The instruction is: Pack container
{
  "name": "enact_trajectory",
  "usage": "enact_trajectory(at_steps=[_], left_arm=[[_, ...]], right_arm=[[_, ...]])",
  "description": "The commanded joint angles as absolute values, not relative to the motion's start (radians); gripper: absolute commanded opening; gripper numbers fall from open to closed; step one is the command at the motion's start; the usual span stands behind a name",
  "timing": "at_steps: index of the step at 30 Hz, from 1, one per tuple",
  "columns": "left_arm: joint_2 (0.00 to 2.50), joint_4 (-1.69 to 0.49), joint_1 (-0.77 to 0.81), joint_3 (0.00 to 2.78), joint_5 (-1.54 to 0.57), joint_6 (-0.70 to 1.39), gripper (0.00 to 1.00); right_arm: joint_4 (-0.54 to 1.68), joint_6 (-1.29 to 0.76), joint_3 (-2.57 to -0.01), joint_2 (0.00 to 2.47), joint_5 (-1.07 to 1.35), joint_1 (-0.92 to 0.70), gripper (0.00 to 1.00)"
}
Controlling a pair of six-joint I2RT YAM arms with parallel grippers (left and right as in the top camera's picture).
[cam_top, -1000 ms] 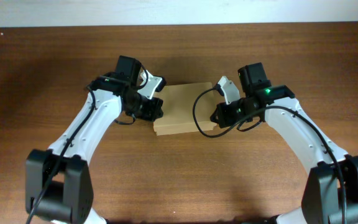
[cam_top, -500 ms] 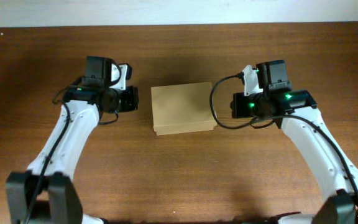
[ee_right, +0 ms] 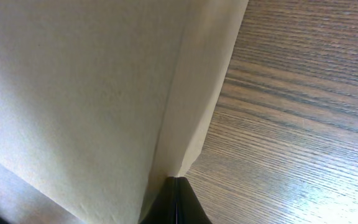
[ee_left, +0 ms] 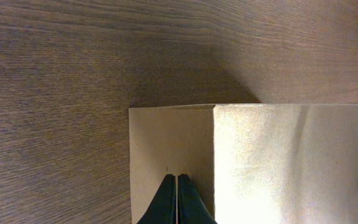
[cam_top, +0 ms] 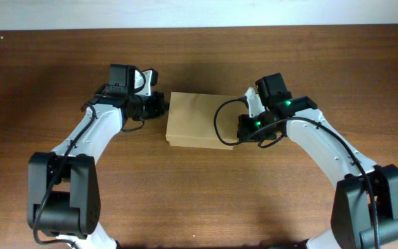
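Item: one container (cam_top: 201,122), a tan cardboard box with its flap lid down, lay flat at the centre of the overhead frame on one wooden table (cam_top: 199,200). One left gripper (cam_top: 159,107), jaws together with nothing between them, sat at the box's left wall near the upper left corner. Contact looked likely in the left wrist view but could not be confirmed. One right gripper (cam_top: 244,128), jaws likewise together and empty, sat at the box's right edge toward the lower right corner. There were two arms and no loose goods in view. Hazards, as judged:

- The two tips stood diagonally offset, so pressing from both sides could turn or skid the box rather than square it.
- Narrow closed tips could dent the thin wall.
- A tip catching under the flap's edge could lift the lid open.
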State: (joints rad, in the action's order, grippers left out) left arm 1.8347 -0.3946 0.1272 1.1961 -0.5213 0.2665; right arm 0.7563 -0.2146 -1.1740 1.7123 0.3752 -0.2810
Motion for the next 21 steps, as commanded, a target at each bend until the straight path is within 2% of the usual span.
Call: enact_trajectory(at_steps=[1,4,7,12,18,19,20,21], left_arm=[[1.842,-0.396,0.156,1.192,-0.57,0.276,0.02],[1.817,-0.414,0.152,1.196,-0.53,0.276,0.02],[1.659,-0.524,0.152,1.23,-0.365,0.242,0.02],[1.348,-0.64,0.155,1.23,-0.366,0.222,0.02],[1.127,-0.781,0.223,1.23,-0.366,0.205,0.02],[1.108,-0.783,0.231,1.23,-0.366,0.205,0.02],[1.077,-0.788,0.24,1.229,-0.366,0.205,0.05],[1.052,-0.794,0.242,1.229,-0.367,0.213,0.64]], right_arm=[[0.748,-0.226,-1.166,1.713,0.384,-0.306,0.04],[0.783,-0.227,-1.183,1.699,0.289,-0.306,0.04],[0.904,-0.226,-1.256,1.608,0.215,-0.306,0.04],[1.028,-0.225,-1.27,1.286,0.212,-0.306,0.04],[1.218,-0.226,-1.27,0.955,0.212,-0.308,0.05],[1.228,-0.226,-1.27,0.931,0.212,-0.308,0.09],[1.239,-0.226,-1.27,0.887,0.212,-0.308,0.34],[1.247,-0.226,-1.27,0.852,0.212,-0.308,0.79]])
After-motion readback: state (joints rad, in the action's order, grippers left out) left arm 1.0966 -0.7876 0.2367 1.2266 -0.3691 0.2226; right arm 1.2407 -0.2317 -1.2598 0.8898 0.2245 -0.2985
